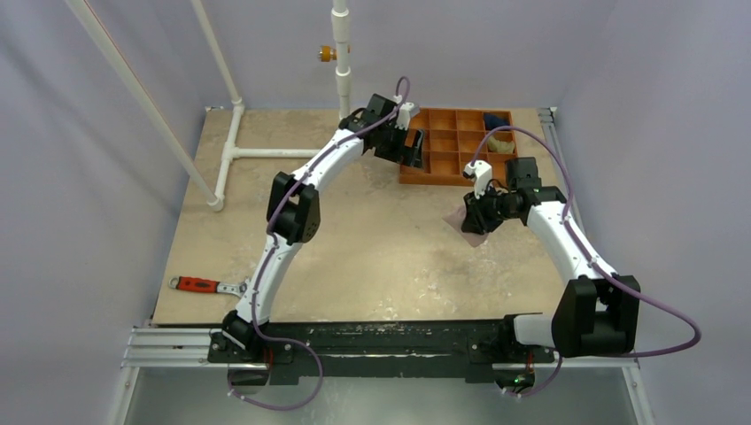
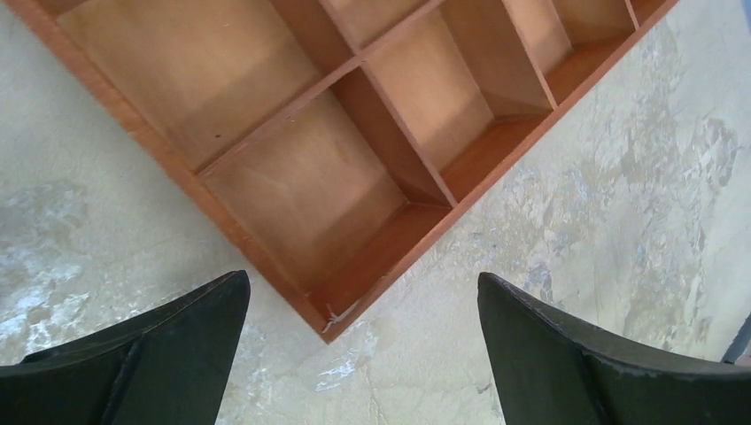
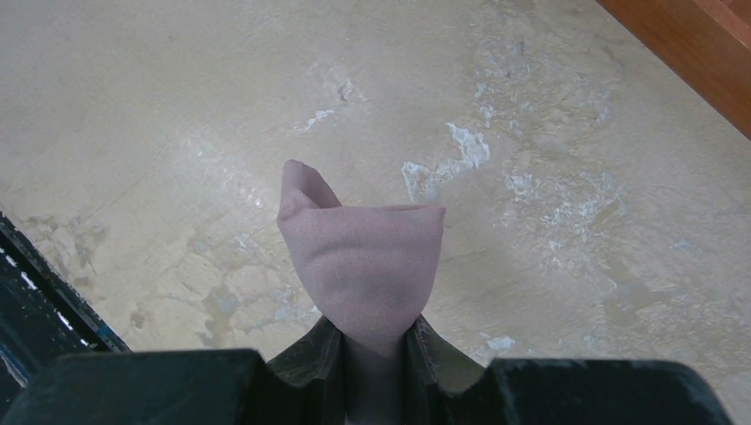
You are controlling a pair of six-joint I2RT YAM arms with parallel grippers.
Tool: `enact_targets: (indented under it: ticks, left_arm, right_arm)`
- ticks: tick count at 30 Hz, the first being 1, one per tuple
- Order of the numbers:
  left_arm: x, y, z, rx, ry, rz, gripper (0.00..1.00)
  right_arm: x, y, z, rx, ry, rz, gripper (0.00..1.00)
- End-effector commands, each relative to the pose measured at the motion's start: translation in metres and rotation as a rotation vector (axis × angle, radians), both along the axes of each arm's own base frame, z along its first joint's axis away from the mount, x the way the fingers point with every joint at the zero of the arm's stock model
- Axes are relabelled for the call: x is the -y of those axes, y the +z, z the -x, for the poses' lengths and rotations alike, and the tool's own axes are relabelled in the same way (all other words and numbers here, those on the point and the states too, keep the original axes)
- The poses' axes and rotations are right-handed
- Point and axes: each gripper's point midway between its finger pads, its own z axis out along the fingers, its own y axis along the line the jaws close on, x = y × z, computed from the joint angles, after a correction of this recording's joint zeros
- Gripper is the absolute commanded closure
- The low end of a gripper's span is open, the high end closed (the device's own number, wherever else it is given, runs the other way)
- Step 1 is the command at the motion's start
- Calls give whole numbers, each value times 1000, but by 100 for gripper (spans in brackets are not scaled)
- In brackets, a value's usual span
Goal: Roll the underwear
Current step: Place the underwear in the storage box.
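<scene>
The underwear (image 3: 363, 266) is a dusty-pink bundle of cloth pinched between the fingers of my right gripper (image 3: 376, 354), which is shut on it. In the top view a bit of the underwear (image 1: 469, 228) shows below the right gripper (image 1: 478, 217), near the table's right middle. My left gripper (image 2: 363, 336) hangs wide open with nothing between its fingers, over the near-left corner of the orange compartment tray (image 2: 329, 323). From above, the left gripper (image 1: 409, 146) sits at the tray's (image 1: 425, 175) left edge.
The tray holds a dark blue bundle (image 1: 498, 119) and an olive-tan bundle (image 1: 503, 142) in its right compartments. A red-handled wrench (image 1: 202, 285) lies at the table's left front. White pipes (image 1: 232, 150) stand at the back left.
</scene>
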Motion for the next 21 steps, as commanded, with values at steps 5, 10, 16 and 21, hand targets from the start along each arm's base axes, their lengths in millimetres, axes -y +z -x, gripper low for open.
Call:
enact_targets:
  ticks: [5,10,16,21]
  left_arm:
    - [9,11,5,-78,7,85,0]
    - [10,15,12,-69,-14,112,2]
    - [7,4,13,-84,13,41,5]
    - [-1,-13,23,-151,49,12,13]
  right_arm:
    - [-3,5,-2,17,21,-32,100]
    - [-3,5,-3,16,21,-31,100]
    - [1,4,-11,17,-6,-14,100]
    - [11,19,-43,80,-83,22,100]
